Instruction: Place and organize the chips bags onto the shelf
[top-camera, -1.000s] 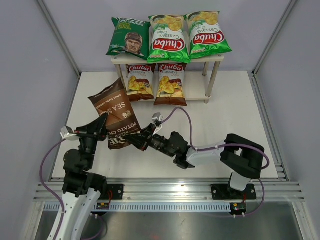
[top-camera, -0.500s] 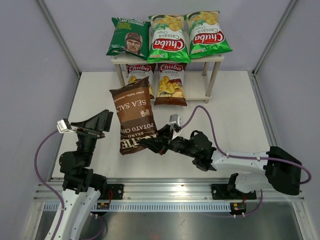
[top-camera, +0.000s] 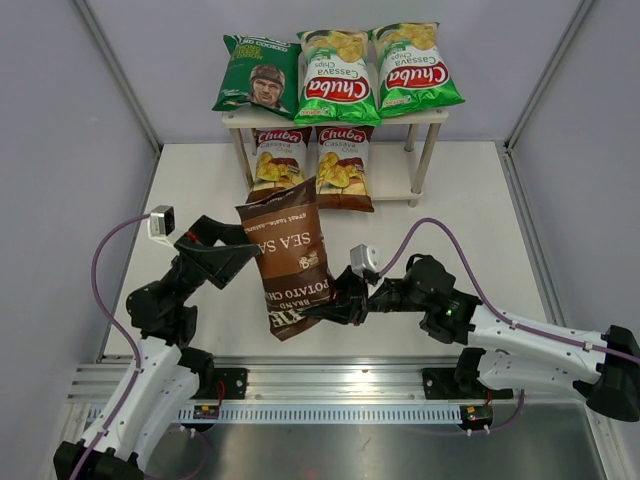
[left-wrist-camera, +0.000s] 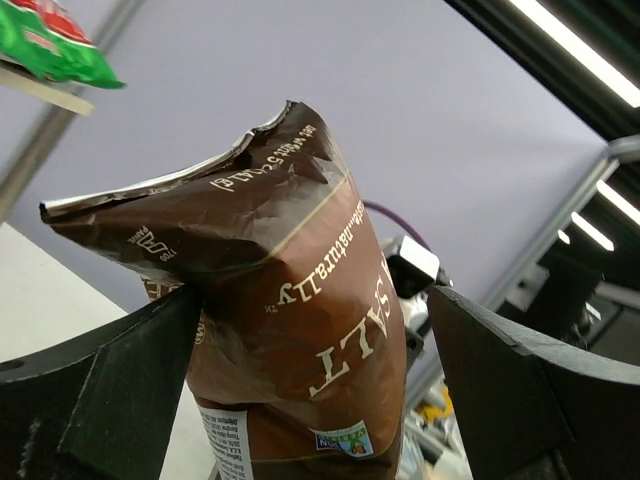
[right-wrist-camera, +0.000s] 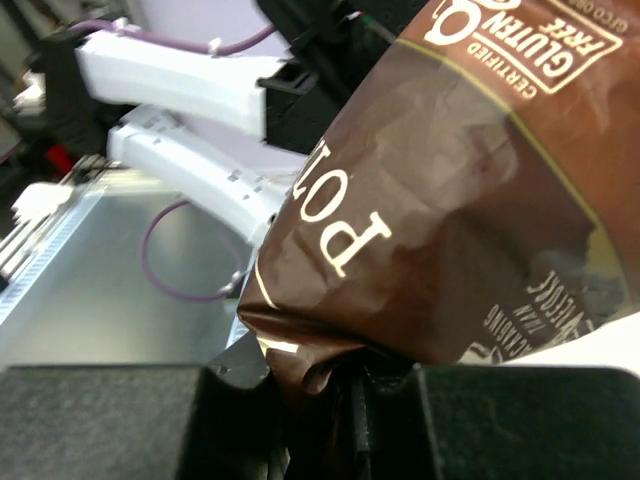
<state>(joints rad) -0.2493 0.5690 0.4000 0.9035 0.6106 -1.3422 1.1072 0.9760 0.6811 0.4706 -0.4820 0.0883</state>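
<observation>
Nearest the bases, the bottom seam of a dark brown chip bag is being pinched by the right gripper, whose jaws are being pressed together on the crumpled foil, as is being shown clearly in the right wrist view. The bag is being held upright above the table, tilted a little, with its print upside down and its sealed end pointing toward the shelf. The left gripper is being kept spread wide, with the bag's upper part standing between its two fingers; nothing is being gripped by it. Farther back, the shelf's lower board is being occupied by two brown-and-white bags lying side by side, its right part bare. On the top board, a dark green bag with a man's face is being carried at the left and two bright green bags beside it.
</observation>
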